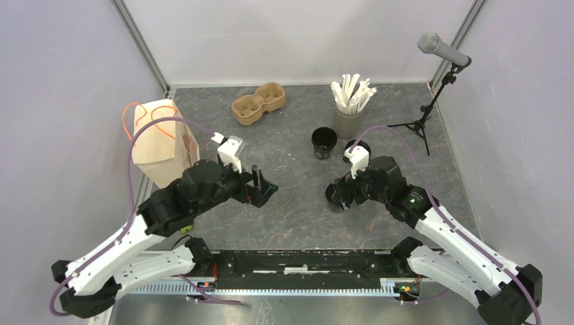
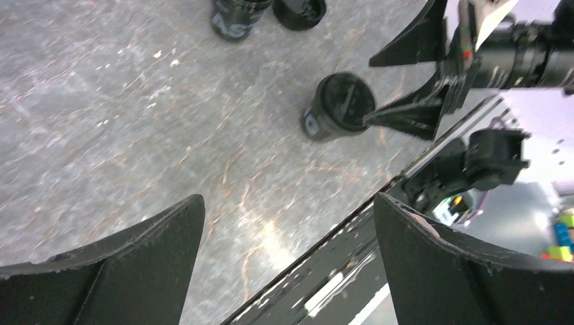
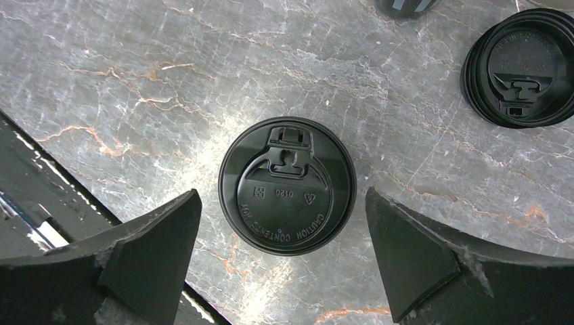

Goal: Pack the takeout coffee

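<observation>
The takeout coffee (image 3: 288, 186), a small black paper cup with a black lid on it, stands upright on the grey marble table (image 1: 291, 217), right of centre (image 1: 334, 198). My right gripper (image 3: 283, 196) hovers over it, open, its fingers pointing at the lid and not touching it. From the left wrist view the same cup (image 2: 337, 106) shows with the right gripper's fingers (image 2: 406, 114) pointing at it. My left gripper (image 1: 264, 183) is open and empty (image 2: 290, 200) over bare table to the cup's left.
A second black cup (image 1: 324, 142) without a lid and a stack of black lids (image 3: 524, 68) lie behind the coffee. A brown paper bag (image 1: 162, 139) stands at the left, a pulp carrier (image 1: 258, 103) and a grey cup of sticks (image 1: 348, 112) at the back. A microphone stand (image 1: 433, 101) is at back right.
</observation>
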